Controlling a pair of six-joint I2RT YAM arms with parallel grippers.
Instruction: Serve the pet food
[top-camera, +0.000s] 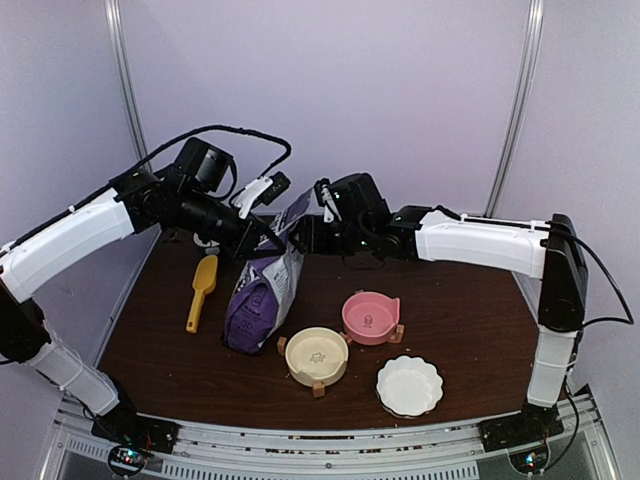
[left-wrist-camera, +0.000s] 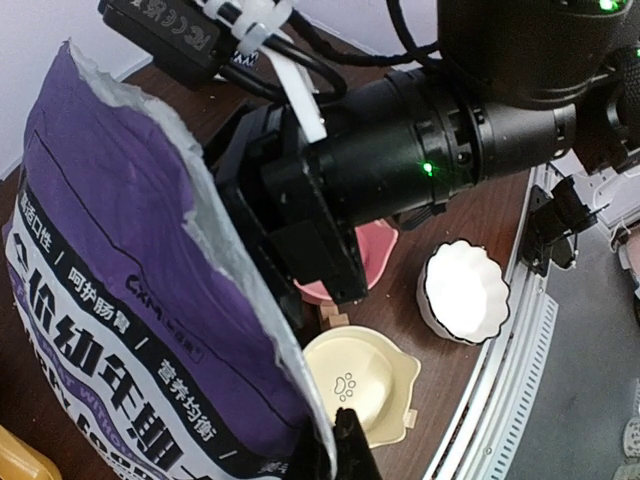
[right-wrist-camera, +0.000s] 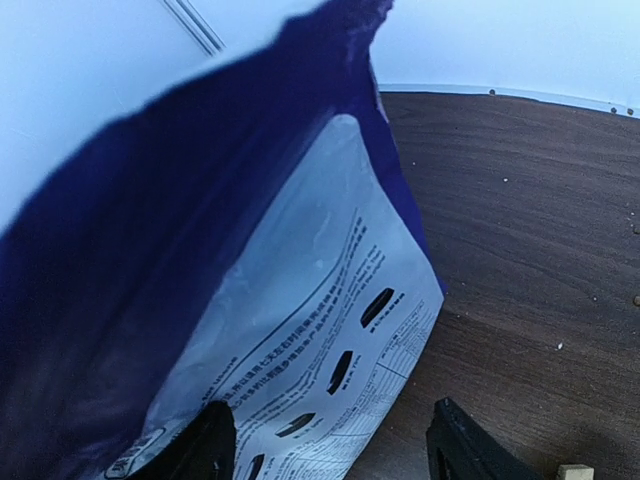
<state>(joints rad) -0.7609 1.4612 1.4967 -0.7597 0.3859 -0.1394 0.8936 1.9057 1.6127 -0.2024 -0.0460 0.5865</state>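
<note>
The purple bag (top-camera: 262, 295) on the counter (top-camera: 480, 320) is being opened. Its top edge is pinched tight by the left end effector (top-camera: 268, 240). The right end effector (top-camera: 305, 232) is spread wide beside the other wall, which must be gripped next. No pet food is seen; it is likely inside.

Looks like a robotics lab test cell to me, not anyone's home. Plain lilac backdrop (top-camera: 400, 100) all round, metal poles (top-camera: 517, 110) up the back, and a slotted aluminium rail (top-camera: 320, 440) along the front with the left arm (top-camera: 70, 240) and right arm (top-camera: 480, 243) bolted to it, black cable (top-camera: 220, 130) looping loose. The brown tabletop (top-camera: 470, 320) just has props laid out: purple pet-food bag (top-camera: 262, 295), yellow scoop (top-camera: 200, 292), pink bowl (top-camera: 370, 317), cream bowl (top-camera: 317, 355), white scalloped dish (top-camera: 409, 385).
</note>
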